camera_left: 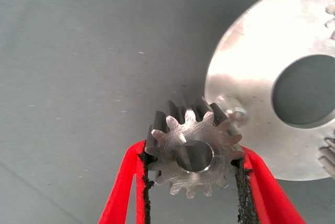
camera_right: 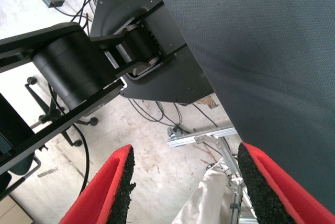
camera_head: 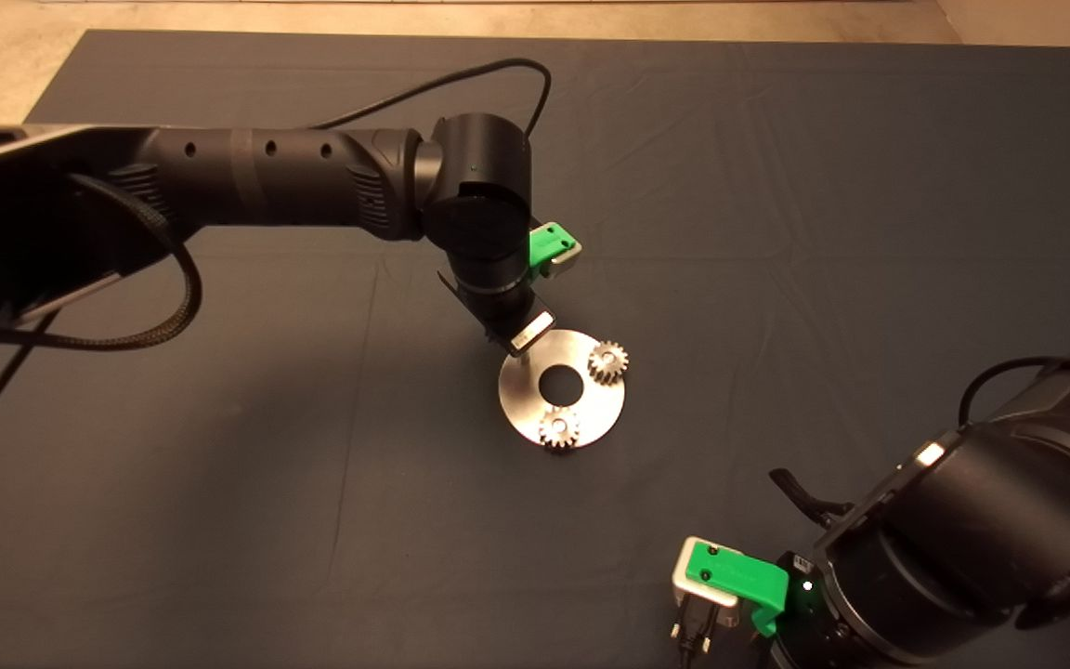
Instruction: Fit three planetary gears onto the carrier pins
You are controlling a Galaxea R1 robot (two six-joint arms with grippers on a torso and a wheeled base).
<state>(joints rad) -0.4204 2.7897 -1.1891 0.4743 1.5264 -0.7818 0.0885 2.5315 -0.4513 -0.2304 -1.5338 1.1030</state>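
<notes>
Head view: left gripper [camera_head: 524, 327] over disc [camera_head: 535, 409] at frame centre, two gears [camera_head: 607, 360] [camera_head: 559, 428] seated; right gripper [camera_head: 716, 595] parked lower right.

Left wrist: third gear [camera_left: 191, 153] clamped between fingers [camera_left: 123, 192], beside bare pin [camera_left: 234, 113].

Right wrist: fingers [camera_right: 112, 185] part open.

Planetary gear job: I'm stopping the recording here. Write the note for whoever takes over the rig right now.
Left gripper: shut on the third gear, held above the mat beside the disc's rim, near the one bare pin.
Right gripper: open, holding nothing, parked at the mat's lower right edge.
Done: two gears sit on the disc, one at its far right edge, one at its near edge.
Left: line the held gear's bore up over the bare pin, lower it on, then release. It will probably need to mesh clear of the other two.
</notes>
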